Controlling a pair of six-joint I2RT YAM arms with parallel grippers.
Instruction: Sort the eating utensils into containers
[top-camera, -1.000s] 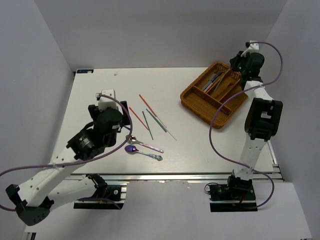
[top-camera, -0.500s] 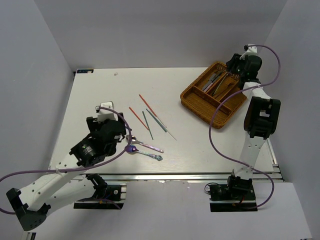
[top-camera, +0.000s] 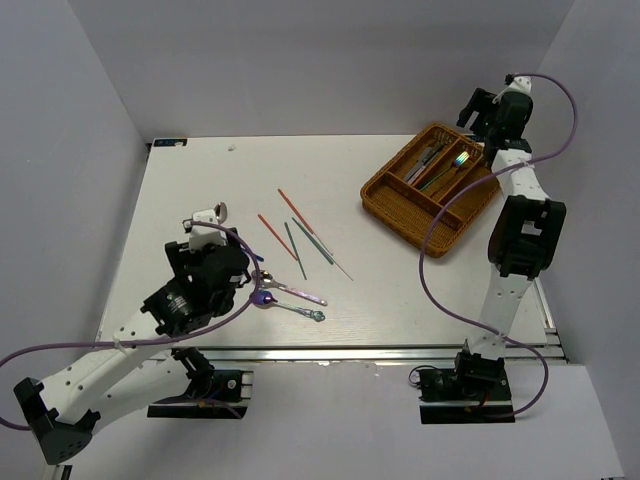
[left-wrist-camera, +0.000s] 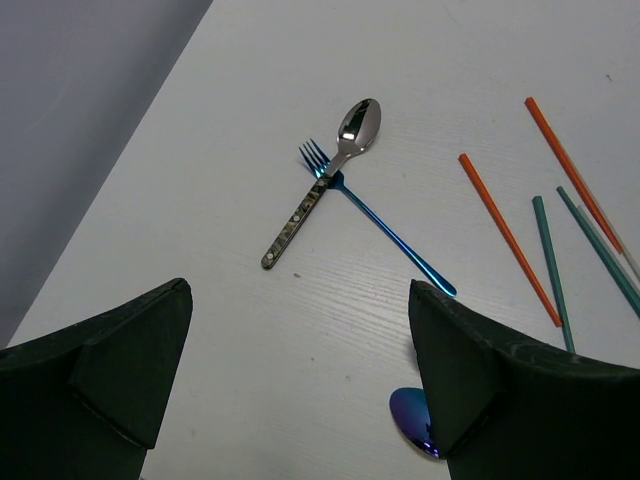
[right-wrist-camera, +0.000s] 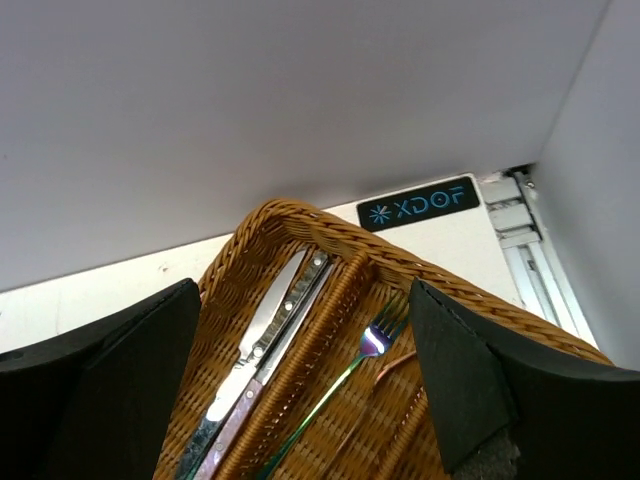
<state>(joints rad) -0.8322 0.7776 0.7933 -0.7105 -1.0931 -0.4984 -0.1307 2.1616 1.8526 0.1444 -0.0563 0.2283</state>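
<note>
left gripper (left-wrist-camera: 298, 330) hovers over the table, jaws wide, empty: a pick-up seems in hand. next it likely must drop onto the patterned-handle spoon (left-wrist-camera: 355, 125) crossing the blue fork (left-wrist-camera: 400, 245). farther off, right gripper (right-wrist-camera: 305, 330) hangs wide and empty above the wicker tray (right-wrist-camera: 270, 212): knives (right-wrist-camera: 265, 330) in one section, an iridescent fork (right-wrist-camera: 375, 340) in the next.

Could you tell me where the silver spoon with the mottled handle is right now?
The spoon lies on the table, in the left wrist view ahead of the left gripper, crossing the blue fork, left of the orange chopsticks.

Wicker tray (right-wrist-camera: 262, 222) beyond the parted tool (right-wrist-camera: 302, 290) (knives (right-wrist-camera: 262, 325), fork (right-wrist-camera: 378, 336) in adjoining sections)
</note>
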